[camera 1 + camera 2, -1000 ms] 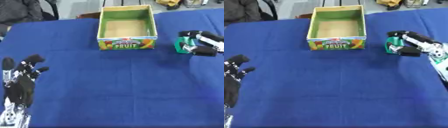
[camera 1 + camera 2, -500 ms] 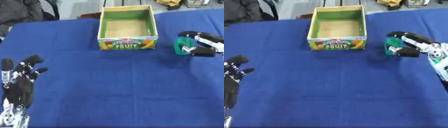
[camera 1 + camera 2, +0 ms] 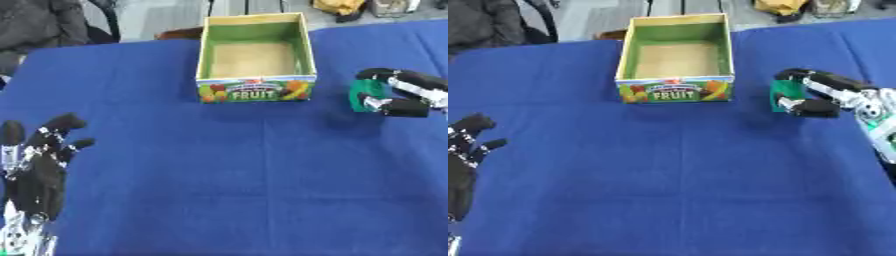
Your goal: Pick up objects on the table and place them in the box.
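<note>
A: What can be said of the object to be picked up?

B: A small green block (image 3: 781, 95) is seen near the right edge of the bench (image 3: 675, 180), flat-faced and dark green, its exact shape not to be made out. It is between the open fingers of the right hand (image 3: 820, 95), not gripped, with fingers beyond it and the thumb in front of it. Whether it is touching the blue cloth or lifted just off it cannot be told.

A: And what is found around it?

B: The bench is covered by a blue cloth. The box (image 3: 255, 60) is placed toward the far edge, just left of the block and apart from it. Nothing is seen lying between the block and the box. The left hand (image 3: 37, 170) is held at the near left corner, fingers spread and pointing up, nothing in it. Dark cloth (image 3: 44, 22) is seen beyond the far left corner, and a yellow thing (image 3: 339, 6) beyond the far edge.

A: How is the box described?

B: An open carton, green inside the walls, with a plain brown floor and "FRUIT" printed on the near wall among fruit pictures. Nothing is seen in it.
</note>
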You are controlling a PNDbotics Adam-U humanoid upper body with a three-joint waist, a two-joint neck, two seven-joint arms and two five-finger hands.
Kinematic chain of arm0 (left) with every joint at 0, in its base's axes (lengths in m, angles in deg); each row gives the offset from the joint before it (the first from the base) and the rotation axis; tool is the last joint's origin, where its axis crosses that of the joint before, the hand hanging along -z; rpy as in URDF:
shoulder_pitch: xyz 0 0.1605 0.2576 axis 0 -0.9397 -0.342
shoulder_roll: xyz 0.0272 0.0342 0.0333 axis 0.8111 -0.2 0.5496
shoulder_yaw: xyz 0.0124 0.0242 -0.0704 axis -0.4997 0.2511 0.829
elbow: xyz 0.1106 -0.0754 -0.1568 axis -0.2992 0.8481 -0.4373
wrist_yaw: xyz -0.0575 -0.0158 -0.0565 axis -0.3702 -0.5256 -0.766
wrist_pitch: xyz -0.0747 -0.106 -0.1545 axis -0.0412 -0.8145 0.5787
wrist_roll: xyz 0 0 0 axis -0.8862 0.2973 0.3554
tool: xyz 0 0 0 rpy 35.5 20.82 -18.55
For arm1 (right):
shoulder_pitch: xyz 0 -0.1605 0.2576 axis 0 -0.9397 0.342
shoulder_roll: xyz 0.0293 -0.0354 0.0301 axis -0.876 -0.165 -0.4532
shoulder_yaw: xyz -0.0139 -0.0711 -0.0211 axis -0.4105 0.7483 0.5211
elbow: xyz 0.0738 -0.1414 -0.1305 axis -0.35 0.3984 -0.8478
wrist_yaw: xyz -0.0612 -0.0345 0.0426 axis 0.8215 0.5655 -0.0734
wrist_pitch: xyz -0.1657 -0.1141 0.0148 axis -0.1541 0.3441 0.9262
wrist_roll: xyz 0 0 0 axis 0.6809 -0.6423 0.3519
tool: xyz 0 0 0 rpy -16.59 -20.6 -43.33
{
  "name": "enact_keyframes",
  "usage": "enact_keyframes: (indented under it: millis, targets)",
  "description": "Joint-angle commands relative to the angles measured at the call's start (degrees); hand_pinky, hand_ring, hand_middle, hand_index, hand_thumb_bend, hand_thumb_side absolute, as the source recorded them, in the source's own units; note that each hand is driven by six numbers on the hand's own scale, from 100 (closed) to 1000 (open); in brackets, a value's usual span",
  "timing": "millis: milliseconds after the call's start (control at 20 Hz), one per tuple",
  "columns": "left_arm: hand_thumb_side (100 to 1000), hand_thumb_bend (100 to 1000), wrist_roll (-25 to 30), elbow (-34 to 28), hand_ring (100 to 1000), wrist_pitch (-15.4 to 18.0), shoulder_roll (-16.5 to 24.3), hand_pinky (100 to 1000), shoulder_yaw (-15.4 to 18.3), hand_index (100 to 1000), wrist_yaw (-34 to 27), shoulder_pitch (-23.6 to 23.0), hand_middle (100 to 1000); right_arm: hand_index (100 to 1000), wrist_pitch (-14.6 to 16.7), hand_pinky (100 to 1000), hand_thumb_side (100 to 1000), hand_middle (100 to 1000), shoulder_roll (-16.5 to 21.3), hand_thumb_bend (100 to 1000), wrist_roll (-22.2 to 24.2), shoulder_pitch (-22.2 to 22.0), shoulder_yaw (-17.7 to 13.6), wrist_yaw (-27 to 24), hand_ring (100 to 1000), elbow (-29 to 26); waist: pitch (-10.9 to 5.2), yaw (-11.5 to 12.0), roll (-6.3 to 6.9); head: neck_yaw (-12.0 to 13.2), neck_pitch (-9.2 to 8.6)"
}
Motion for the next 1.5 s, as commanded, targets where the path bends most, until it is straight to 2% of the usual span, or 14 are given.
enact_keyframes:
  millis: [50,550,700,750,850,1100,1350,1500]
  targets:
    - [1000,630,0.33,-0.72,966,0.15,0.33,737,-0.10,788,0.16,0.30,665,1000,0.36,992,888,995,2.27,100,0.48,0.85,-0.66,0.53,1000,0.11,-0.65,0.05,-0.19,-0.17,-0.30]
    - [1000,631,0.56,-0.72,968,0.19,0.26,738,-0.09,788,0.18,0.26,666,1000,0.97,966,935,1000,2.73,100,2.53,0.18,-0.29,1.67,1000,0.30,-0.62,0.11,-0.05,-0.34,-0.09]
    - [1000,631,0.59,-0.72,968,0.19,0.26,738,-0.08,788,0.18,0.26,666,1000,1.30,961,881,1000,2.72,100,3.44,0.10,-0.16,2.32,1000,0.59,-0.59,0.15,-0.06,-0.40,-0.02]
    - [1000,632,0.61,-0.71,969,0.19,0.25,738,-0.08,789,0.18,0.28,667,1000,1.37,948,825,1000,2.69,100,3.68,0.12,-0.15,2.51,1000,0.66,-0.57,0.17,-0.07,-0.43,-0.02]
    - [1000,632,0.64,-0.71,969,0.19,0.23,738,-0.09,789,0.19,0.34,667,1000,1.43,937,784,1000,2.58,100,4.08,0.15,-0.13,2.83,1000,0.79,-0.51,0.20,-0.09,-0.43,-0.03]
    - [1000,633,0.66,-0.70,969,0.19,0.17,739,-0.07,789,0.20,0.43,668,1000,1.35,903,733,1000,2.09,100,4.21,0.14,-0.13,3.58,958,1.42,-0.35,0.37,-0.13,-0.47,-0.02]
    - [1000,635,0.70,-0.72,970,0.19,0.09,739,-0.07,789,0.18,0.52,668,1000,1.46,838,649,981,1.38,100,3.37,0.26,-0.05,4.09,859,1.93,-0.20,0.45,-0.10,-0.57,-0.06]
    - [1000,635,0.73,-0.70,970,0.18,0.02,739,-0.06,789,0.18,0.54,669,1000,1.63,783,573,927,0.93,100,2.48,0.34,-0.02,4.27,773,2.13,-0.09,0.50,-0.07,-0.51,-0.08]
